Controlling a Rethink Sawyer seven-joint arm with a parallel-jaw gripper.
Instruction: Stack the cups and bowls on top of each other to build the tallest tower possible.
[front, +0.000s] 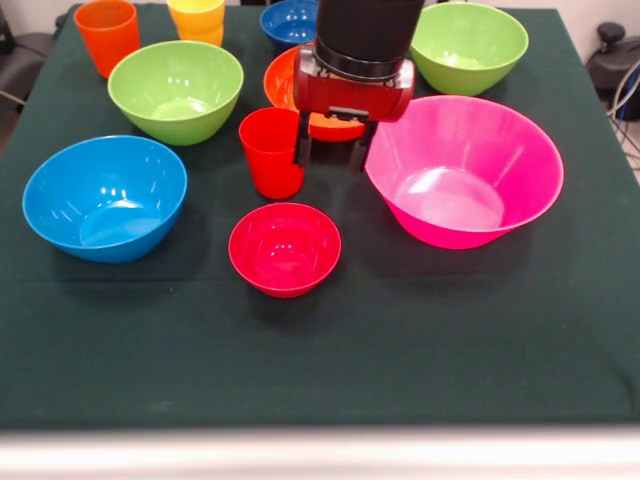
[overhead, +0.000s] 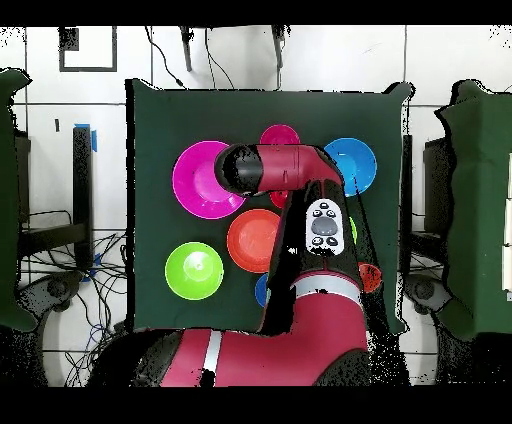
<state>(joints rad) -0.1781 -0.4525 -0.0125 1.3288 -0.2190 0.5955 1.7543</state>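
Note:
The red cup (front: 270, 152) stands upright mid-table. My gripper (front: 331, 160) is low between it and the big pink bowl (front: 465, 170), open and empty. Its left finger (front: 302, 150) is right at the cup's side, and the cup is outside the jaws. The small crimson bowl (front: 285, 248) sits just in front of the cup. In the overhead view the arm hides the gripper and cup. The pink bowl (overhead: 200, 180) and crimson bowl (overhead: 280, 135) show there. All three stand apart on the cloth.
A light blue bowl (front: 105, 197) sits at left. Lime green bowls (front: 175, 90) (front: 468, 45) are behind, an orange bowl (front: 285, 85) is partly hidden by the gripper, and a dark blue bowl (front: 288, 20) lies beyond. The orange cup (front: 107, 35) and yellow cup (front: 197, 18) stand far left.

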